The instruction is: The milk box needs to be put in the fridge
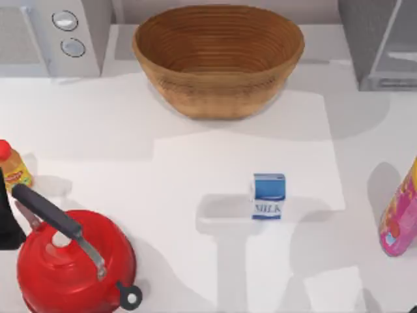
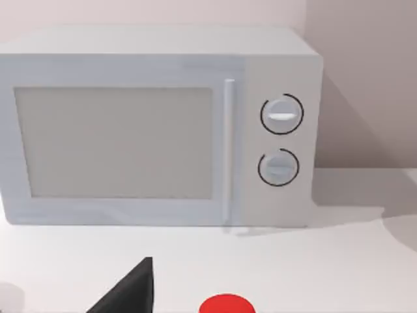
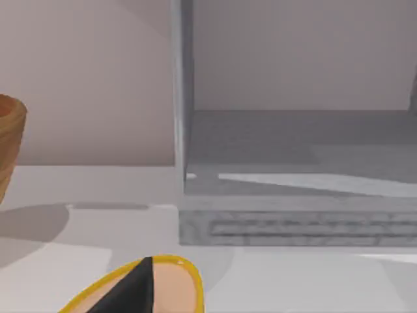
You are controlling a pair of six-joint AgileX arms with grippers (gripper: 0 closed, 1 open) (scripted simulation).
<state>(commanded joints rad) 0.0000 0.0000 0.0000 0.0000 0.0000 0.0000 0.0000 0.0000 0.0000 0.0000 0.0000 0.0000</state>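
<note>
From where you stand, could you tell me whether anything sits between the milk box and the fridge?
Nothing visible does. The milk box stands alone mid-table; the table up to the fridge is bare.

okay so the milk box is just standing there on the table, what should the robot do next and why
Probably bring the right arm over the milk box and lower its gripper around it. The carton stands upright and untouched in the middle of the table, nearer the fridge at the far right than the left arm's side. The fridge looks open in the right wrist view, so grasping comes first.
</note>
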